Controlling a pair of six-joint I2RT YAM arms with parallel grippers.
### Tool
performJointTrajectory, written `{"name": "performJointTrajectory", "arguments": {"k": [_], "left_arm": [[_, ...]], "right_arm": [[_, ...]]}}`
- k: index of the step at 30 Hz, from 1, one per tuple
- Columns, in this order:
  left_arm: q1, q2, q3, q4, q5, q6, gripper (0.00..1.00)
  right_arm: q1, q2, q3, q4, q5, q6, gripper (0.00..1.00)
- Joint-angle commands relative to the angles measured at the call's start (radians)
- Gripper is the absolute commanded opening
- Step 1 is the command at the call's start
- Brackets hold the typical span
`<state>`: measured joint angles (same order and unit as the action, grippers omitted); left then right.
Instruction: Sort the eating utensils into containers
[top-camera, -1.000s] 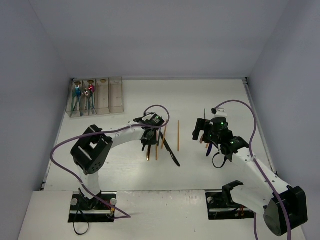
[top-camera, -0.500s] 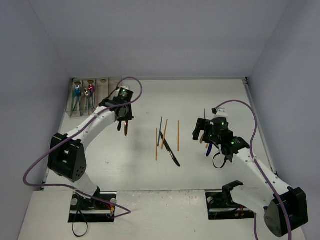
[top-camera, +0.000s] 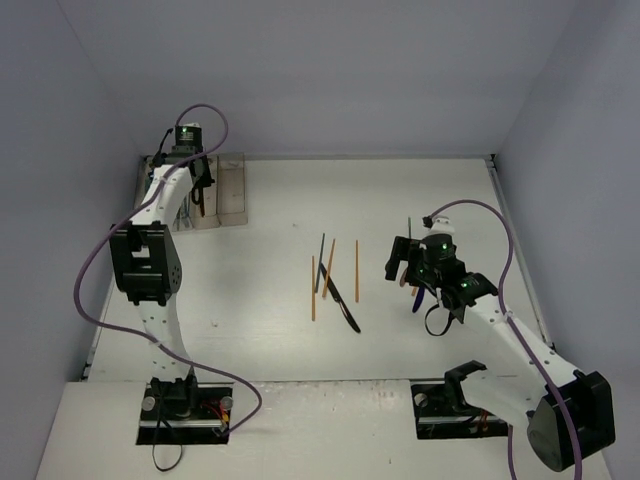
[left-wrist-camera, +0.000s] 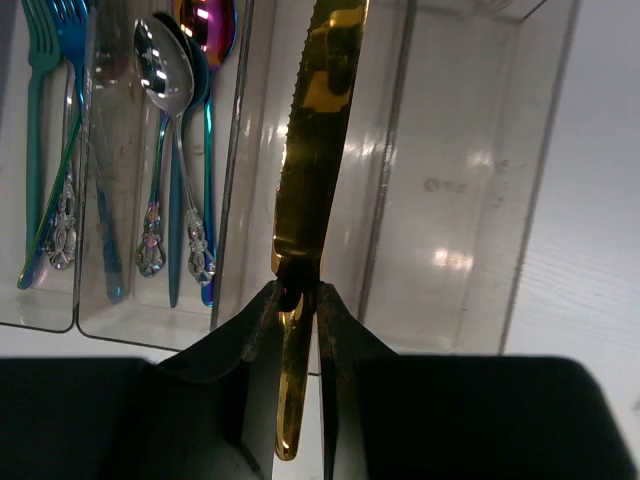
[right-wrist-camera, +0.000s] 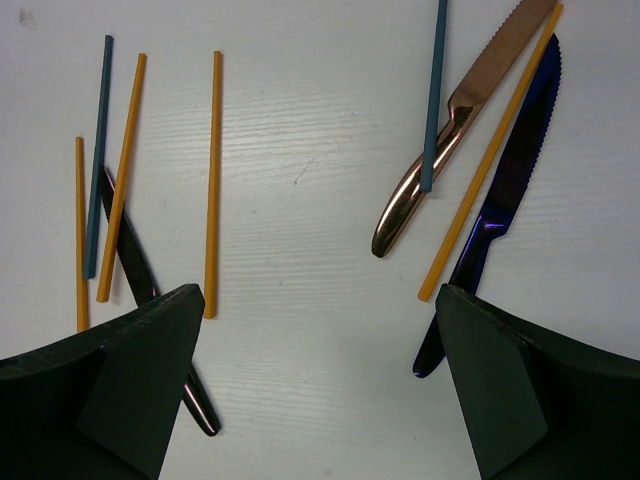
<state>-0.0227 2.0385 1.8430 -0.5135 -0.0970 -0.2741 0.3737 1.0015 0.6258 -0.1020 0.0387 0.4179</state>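
While the left gripper (top-camera: 197, 188) hangs over the bins (top-camera: 233, 196) in the top view, the right gripper (top-camera: 407, 268) hovers well right of them, loose utensils (top-camera: 340, 300) lying between on open table (top-camera: 250, 300). The left wrist view alone shows a gold knife (left-wrist-camera: 318, 150) pinched in the closed jaws, its blade above the third bin, counting from the forks (left-wrist-camera: 45, 120); spoons (left-wrist-camera: 165, 110) fill the second. The right wrist view shows jaws spread wide over sticks (right-wrist-camera: 214, 180) and three knives (right-wrist-camera: 492, 60), far from the bins.

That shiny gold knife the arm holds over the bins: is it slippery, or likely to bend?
Probably stiff: the gold knife looks straight though pinched only near its handle. Likely slippery: its mirror finish reflects the lights, and the left fingers grip just a narrow section.
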Motion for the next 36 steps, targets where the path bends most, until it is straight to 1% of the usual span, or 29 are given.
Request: {"name": "performJointTrajectory", "arguments": {"k": [1, 2, 4, 10, 13, 14, 15, 19, 25, 28, 29, 33, 35, 36], "left_arm": [[0.019, 0.091, 0.18, 0.026, 0.037, 0.075, 0.0], [0.049, 0.126, 0.198, 0.024, 0.04, 0.076, 0.0], [0.064, 0.16, 0.249, 0.027, 0.055, 0.084, 0.0], [0.069, 0.219, 0.299, 0.071, 0.071, 0.118, 0.0], [0.069, 0.249, 0.318, 0.067, 0.094, 0.119, 0.0], [0.07, 0.249, 0.316, 0.068, 0.095, 0.115, 0.02], [0.069, 0.251, 0.31, 0.07, 0.096, 0.108, 0.05], [0.069, 0.225, 0.249, 0.112, 0.097, 0.086, 0.28], [0.066, 0.144, 0.176, 0.164, 0.097, 0.065, 0.52], [0.062, 0.087, 0.16, 0.168, 0.125, 0.055, 0.58], [0.057, 0.063, 0.154, 0.168, 0.129, 0.053, 0.6], [0.031, -0.077, 0.09, 0.168, 0.125, 0.042, 0.61], [-0.014, -0.14, 0.05, 0.168, 0.128, 0.03, 0.61], [-0.024, -0.196, 0.009, 0.167, 0.128, 0.027, 0.61]], "right_arm": [[0.001, 0.025, 0.012, 0.03, 0.018, 0.009, 1.0], [0.001, 0.03, 0.014, 0.029, 0.015, 0.009, 1.0], [-0.001, 0.032, 0.012, 0.028, 0.011, 0.009, 1.0], [0.0, 0.047, 0.014, 0.028, 0.027, 0.014, 1.0], [0.001, 0.065, 0.021, 0.028, 0.049, 0.022, 1.0], [0.001, 0.067, 0.023, 0.028, 0.06, 0.026, 1.0], [0.001, 0.072, 0.028, 0.028, 0.078, 0.034, 1.0], [0.0, 0.084, 0.039, 0.025, 0.142, 0.062, 1.0], [-0.007, 0.108, 0.04, 0.01, 0.21, 0.101, 0.99], [-0.014, 0.122, 0.04, 0.0, 0.241, 0.12, 0.99], [-0.022, 0.127, 0.04, -0.004, 0.243, 0.128, 0.97], [-0.076, 0.143, 0.043, -0.024, 0.243, 0.156, 0.91], [-0.101, 0.152, 0.049, -0.03, 0.233, 0.164, 0.84], [-0.122, 0.165, 0.051, -0.033, 0.23, 0.168, 0.83]]}}
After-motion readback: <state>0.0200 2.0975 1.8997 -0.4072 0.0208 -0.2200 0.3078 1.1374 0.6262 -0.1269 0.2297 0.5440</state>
